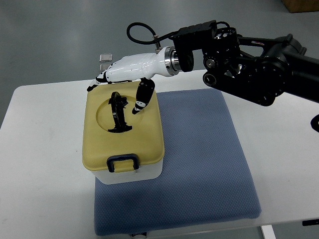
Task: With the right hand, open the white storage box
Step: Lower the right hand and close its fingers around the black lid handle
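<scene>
A white storage box [130, 174] with a pale yellow lid [144, 134] stands on the left part of a blue mat [199, 159]. The lid has a black carry handle [118, 113] in a round recess and a black latch [123, 162] at the near edge. My right hand [124, 74], white with black fingertips, reaches in from the right and hovers over the far edge of the lid. Its fingers are spread and hold nothing. The thumb [141, 98] points down over the lid just right of the handle. The lid lies closed on the box.
The mat lies on a white table [45, 149]. My black right arm [249, 64] stretches across the top right. A small clear object [106, 58] sits on the table behind the hand.
</scene>
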Robot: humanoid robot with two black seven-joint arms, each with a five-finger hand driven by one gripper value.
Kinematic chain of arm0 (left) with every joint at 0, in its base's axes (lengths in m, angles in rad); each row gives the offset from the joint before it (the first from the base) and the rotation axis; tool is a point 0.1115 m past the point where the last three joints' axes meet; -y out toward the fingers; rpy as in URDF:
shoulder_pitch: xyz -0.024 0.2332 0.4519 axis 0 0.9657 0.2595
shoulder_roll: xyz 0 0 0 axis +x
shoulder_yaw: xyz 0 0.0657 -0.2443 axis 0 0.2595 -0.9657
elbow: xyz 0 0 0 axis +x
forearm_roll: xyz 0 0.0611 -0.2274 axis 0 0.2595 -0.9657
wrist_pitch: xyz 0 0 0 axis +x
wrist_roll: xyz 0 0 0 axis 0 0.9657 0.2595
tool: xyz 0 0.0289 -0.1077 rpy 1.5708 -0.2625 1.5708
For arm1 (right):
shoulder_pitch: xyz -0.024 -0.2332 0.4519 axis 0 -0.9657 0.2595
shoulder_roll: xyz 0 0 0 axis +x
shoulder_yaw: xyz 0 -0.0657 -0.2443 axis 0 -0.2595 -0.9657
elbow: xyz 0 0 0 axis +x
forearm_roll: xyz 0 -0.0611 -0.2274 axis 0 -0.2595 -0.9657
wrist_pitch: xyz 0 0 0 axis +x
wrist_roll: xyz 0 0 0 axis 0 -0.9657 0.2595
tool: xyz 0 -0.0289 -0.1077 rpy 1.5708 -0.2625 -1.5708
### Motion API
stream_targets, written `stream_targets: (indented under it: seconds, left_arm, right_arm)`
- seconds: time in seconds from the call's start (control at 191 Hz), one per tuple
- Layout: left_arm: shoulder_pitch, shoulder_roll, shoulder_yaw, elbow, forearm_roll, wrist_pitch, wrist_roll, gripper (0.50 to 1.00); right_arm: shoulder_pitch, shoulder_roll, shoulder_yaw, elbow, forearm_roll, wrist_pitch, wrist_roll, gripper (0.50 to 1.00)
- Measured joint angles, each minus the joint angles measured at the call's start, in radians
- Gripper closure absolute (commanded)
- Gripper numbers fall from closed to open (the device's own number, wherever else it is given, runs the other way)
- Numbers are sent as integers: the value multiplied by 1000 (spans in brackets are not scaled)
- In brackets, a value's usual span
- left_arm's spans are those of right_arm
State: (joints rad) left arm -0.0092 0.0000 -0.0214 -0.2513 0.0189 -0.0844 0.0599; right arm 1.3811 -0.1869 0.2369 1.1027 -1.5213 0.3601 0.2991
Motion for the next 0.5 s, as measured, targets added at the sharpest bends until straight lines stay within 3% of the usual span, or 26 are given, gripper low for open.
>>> stream_targets:
  seconds: [0.499]
  left_arm:
    - [0, 0, 0, 1, -1, 0, 1, 500]
  right_arm:
    - [-13, 25, -1, 9, 0, -47, 2, 683]
